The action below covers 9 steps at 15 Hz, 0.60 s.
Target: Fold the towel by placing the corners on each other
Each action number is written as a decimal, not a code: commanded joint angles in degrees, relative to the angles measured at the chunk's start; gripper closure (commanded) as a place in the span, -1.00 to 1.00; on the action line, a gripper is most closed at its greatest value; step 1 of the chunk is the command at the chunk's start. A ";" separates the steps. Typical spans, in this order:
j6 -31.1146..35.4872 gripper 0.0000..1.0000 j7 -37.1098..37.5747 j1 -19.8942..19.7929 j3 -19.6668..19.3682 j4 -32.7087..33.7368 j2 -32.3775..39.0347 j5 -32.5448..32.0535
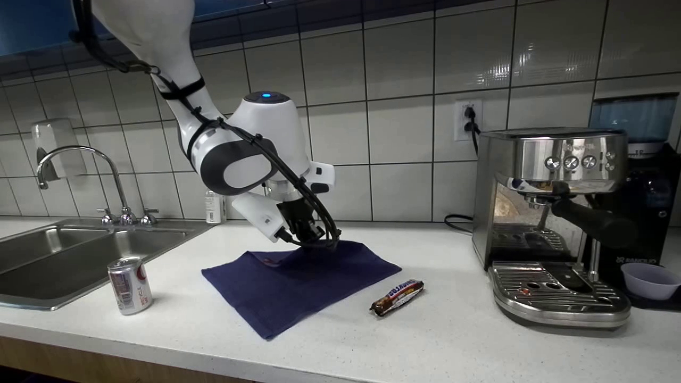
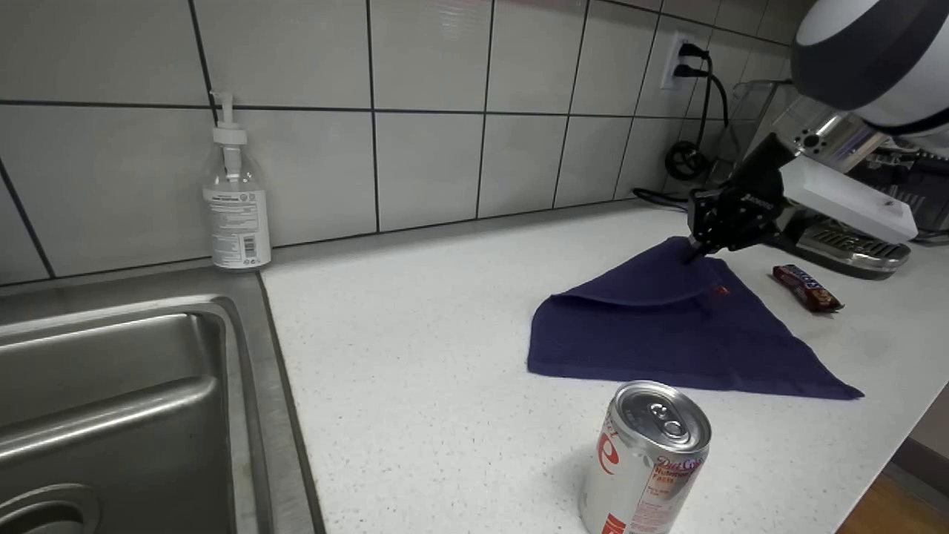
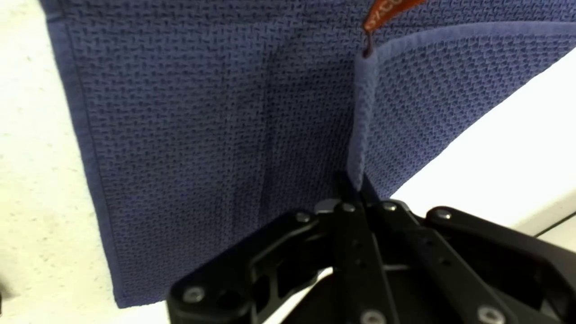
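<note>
Jaws of black metal gripper (image 3: 355,184) pinching thin navy-blue cloth towel (image 1: 300,295), just beside brown-wrapped candy bar (image 1: 398,298). Likely mid-fold; next, folded-over navy corner (image 3: 374,65) should go onto its mate, release.

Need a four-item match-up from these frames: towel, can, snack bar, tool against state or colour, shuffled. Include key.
1. towel
2. can
3. snack bar
4. tool

A. shut on an edge of item 1
B. standing upright, silver-topped
C. navy blue, partly folded over
D. brown-wrapped, lying beside item 1

Pairs: 1-C, 2-B, 3-D, 4-A
</note>
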 commanded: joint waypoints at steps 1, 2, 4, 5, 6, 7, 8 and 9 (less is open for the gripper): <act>-0.98 0.99 -5.76 -4.32 4.49 -2.05 -3.10 4.57; -1.03 0.99 -6.97 -5.04 5.31 -2.25 -3.34 5.69; -1.08 0.99 -9.24 -6.31 6.90 -2.80 -3.97 7.99; -1.03 0.99 -10.25 -6.81 7.62 -3.14 -4.37 9.26; -1.01 0.99 -11.32 -7.28 8.30 -3.42 -4.70 10.56; -0.97 0.99 -12.22 -7.68 8.91 -3.75 -5.09 11.85; -1.04 0.99 -13.19 -7.98 9.34 -4.02 -5.52 13.17; -1.05 0.99 -14.19 -8.34 9.87 -4.27 -5.97 14.60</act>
